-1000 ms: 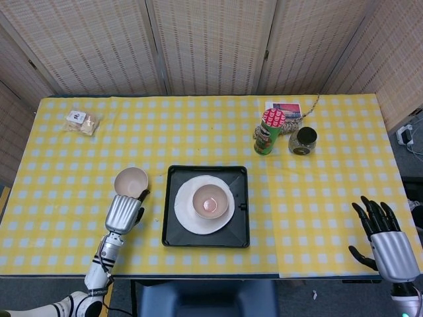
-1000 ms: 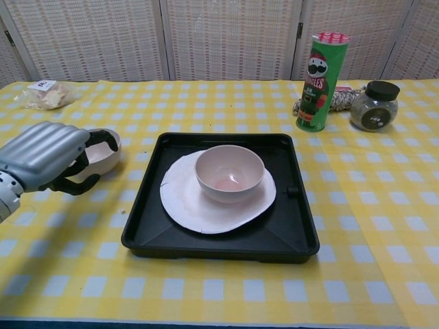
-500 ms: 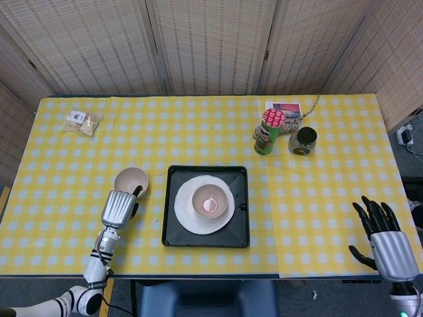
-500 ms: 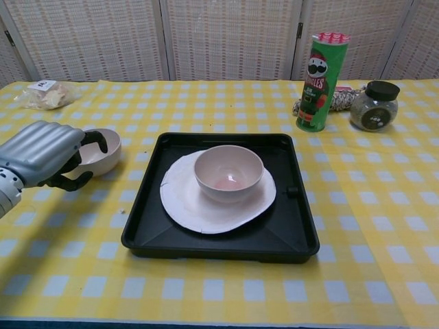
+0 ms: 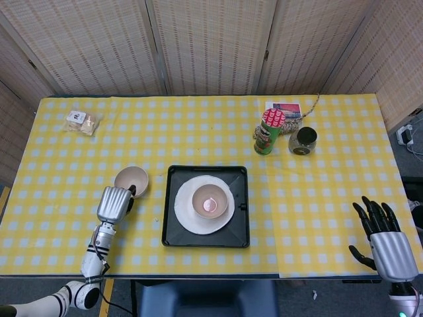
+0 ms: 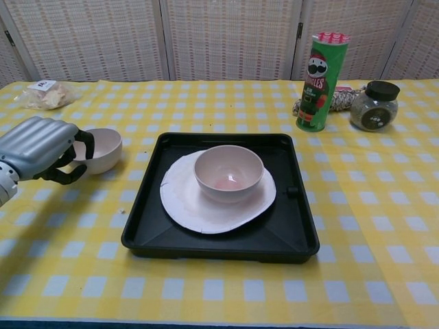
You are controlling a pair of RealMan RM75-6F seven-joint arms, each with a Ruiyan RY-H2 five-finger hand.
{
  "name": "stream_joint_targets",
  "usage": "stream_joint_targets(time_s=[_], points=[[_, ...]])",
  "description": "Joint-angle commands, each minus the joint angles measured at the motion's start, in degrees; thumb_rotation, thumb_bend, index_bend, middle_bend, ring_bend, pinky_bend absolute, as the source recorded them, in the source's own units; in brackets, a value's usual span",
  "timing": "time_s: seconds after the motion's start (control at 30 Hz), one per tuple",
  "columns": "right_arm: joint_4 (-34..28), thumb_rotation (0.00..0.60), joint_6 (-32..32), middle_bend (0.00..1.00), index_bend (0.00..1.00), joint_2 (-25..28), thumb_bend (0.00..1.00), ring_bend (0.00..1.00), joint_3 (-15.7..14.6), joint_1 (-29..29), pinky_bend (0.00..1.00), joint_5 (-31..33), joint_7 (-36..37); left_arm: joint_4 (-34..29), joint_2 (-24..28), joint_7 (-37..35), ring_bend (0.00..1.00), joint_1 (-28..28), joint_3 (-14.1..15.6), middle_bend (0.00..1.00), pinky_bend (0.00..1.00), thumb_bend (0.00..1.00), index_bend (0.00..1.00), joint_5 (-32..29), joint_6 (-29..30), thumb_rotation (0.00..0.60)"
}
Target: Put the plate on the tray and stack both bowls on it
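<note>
The black tray (image 5: 172, 224) (image 6: 295, 233) lies at the table's front middle. On it sits the white plate (image 5: 188, 221) (image 6: 185, 205), and a pinkish bowl (image 5: 210, 201) (image 6: 229, 172) stands upright on the plate. A second bowl (image 5: 131, 179) (image 6: 101, 149) stands on the cloth left of the tray. My left hand (image 5: 113, 203) (image 6: 38, 146) is just in front and to the left of it, fingers hooked over its near rim and thumb below, gripping it. My right hand (image 5: 385, 240) hovers at the front right edge with fingers spread and empty.
A green Pringles can (image 5: 268, 132) (image 6: 319, 82), a dark-lidded jar (image 5: 303, 140) (image 6: 374, 105) and a coil of rope stand at the back right. A bagged snack (image 5: 81, 121) (image 6: 45, 94) lies at the back left. Wicker screens close off the rear.
My left hand has moved a little to the left and closed on the second bowl's rim. The bowl stayed in place. The right hand has not moved.
</note>
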Motion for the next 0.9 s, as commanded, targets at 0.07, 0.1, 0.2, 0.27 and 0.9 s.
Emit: stream_joint_targets(time_s=[0.07, 0.1, 0.2, 0.27, 0.9], points=[[0.08, 0.6, 0.11, 0.0, 0.0, -0.05, 0.23, 0.0, 0.02, -0.04, 0.0, -0.05, 0.07, 0.86, -0.43, -1.02, 1.0, 0.01, 0.38, 1.0, 1.0, 0.52, 0.64, 0.79, 0.73, 0.6], [0.11, 0.6, 0.08, 0.0, 0.0, -0.05, 0.23, 0.0, 0.02, -0.04, 0.0, -0.03, 0.07, 1.16, -0.58, -1.28, 1.0, -0.01, 0.43, 1.0, 1.0, 0.52, 0.65, 0.98, 0.94, 0.6], [0.16, 0.6, -0.01, 0.0, 0.0, -0.05, 0.23, 0.0, 0.02, -0.02, 0.0, 0.05, 0.05, 1.95, -1.1, -2.06, 1.0, 0.04, 0.6, 1.0, 1.0, 0.53, 0.67, 2.16, 2.65, 0.6], [0.14, 0.6, 0.0, 0.0, 0.0, -0.05, 0.23, 0.0, 0.06, -0.02, 0.0, 0.1, 0.09, 1.81, -1.09, -2.31, 1.0, 0.09, 0.76, 1.0, 1.0, 0.54, 0.67, 2.5, 2.99, 0.6], [-0.12, 0.6, 0.12, 0.0, 0.0, -0.1, 0.23, 0.0, -0.16, -0.06, 0.0, -0.39, -0.21, -11.39, 0.75, 0.79, 1.0, 0.45, 1.91, 1.0, 1.0, 0.56, 0.69, 8.2, 9.08, 0.6]])
